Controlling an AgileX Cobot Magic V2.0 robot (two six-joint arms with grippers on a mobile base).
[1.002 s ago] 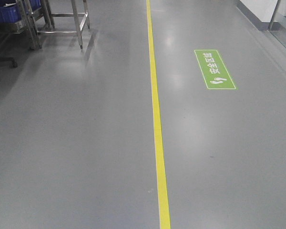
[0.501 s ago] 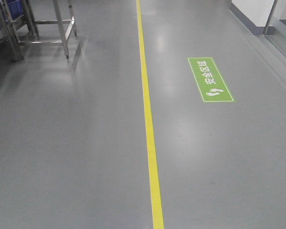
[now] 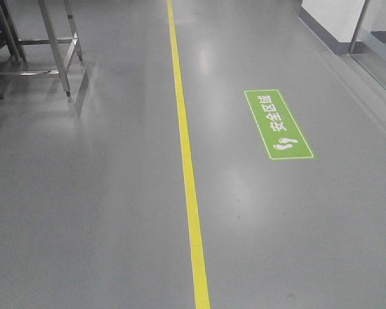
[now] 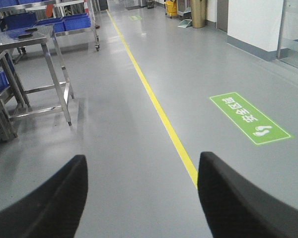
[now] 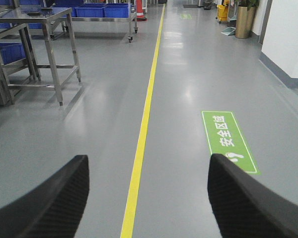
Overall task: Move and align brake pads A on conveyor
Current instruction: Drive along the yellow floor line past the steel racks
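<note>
No brake pads and no conveyor show in any view. My left gripper (image 4: 141,163) is open and empty, its two black fingers wide apart above the grey floor. My right gripper (image 5: 146,163) is also open and empty, fingers wide apart, with the yellow floor line (image 5: 139,148) running between them. Both grippers point forward along the aisle.
A yellow line (image 3: 186,167) runs up the grey floor. A green safety sign (image 3: 278,123) lies on the floor to its right. Stainless-steel tables (image 4: 35,64) and blue bins (image 5: 97,10) stand at the left. A white wall (image 4: 251,22) is at the right.
The floor view has slid: the green sign and the yellow line moved down and left in the frame, and the steel table legs shifted left, as the base rolls forward.
</note>
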